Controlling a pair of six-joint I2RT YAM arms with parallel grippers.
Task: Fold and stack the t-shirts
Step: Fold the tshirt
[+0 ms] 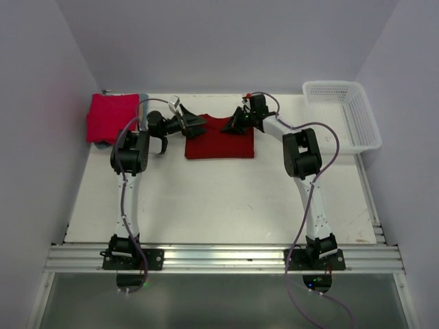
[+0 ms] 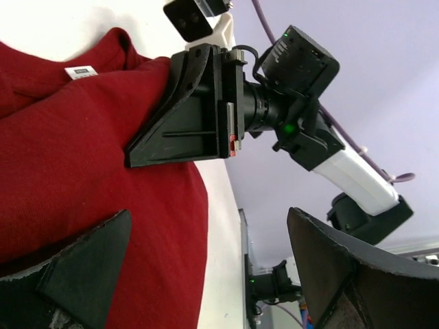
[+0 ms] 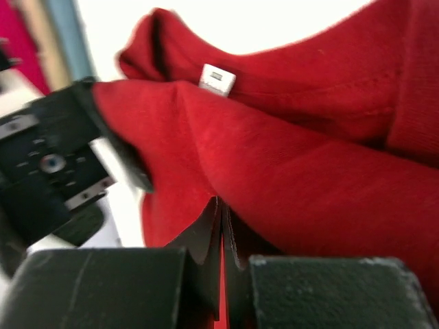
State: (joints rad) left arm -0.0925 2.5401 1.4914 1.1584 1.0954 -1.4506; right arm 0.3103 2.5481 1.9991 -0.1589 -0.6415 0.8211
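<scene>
You're working the crimson t-shirt (image 1: 219, 140), lying as a rough rectangle far-centre between the two wrists. Your right gripper (image 3: 221, 209) is pinching a fold near the collar. Its fingers are together, with only a sliver of red showing between them. Your left gripper (image 2: 206, 226) is sitting over the shirt's left edge, fingers wide apart, gripping nothing I can see. The pinkish-red t-shirt (image 1: 113, 116) is lying folded at the far left corner, with a blue-grey t-shirt (image 1: 103, 143) peeking out beneath it. The basket (image 1: 343, 113) is sitting far right.

Handling, as I'm judging it: this is a light, limp knit, sagging and bunching wherever you aren't holding it. So you're wanting hem or shoulder corners with both layers pinched, not mid-panel.

Views:
- **Overhead:** it's giving you the shirt outline and the stack position, but hiding the fingertips.
- **Right wrist:** it's showing the neck label (image 3: 217, 79) and the clamp.
- **Left wrist:** it's showing its own finger gap and the right gripper's finger against the cloth.
</scene>
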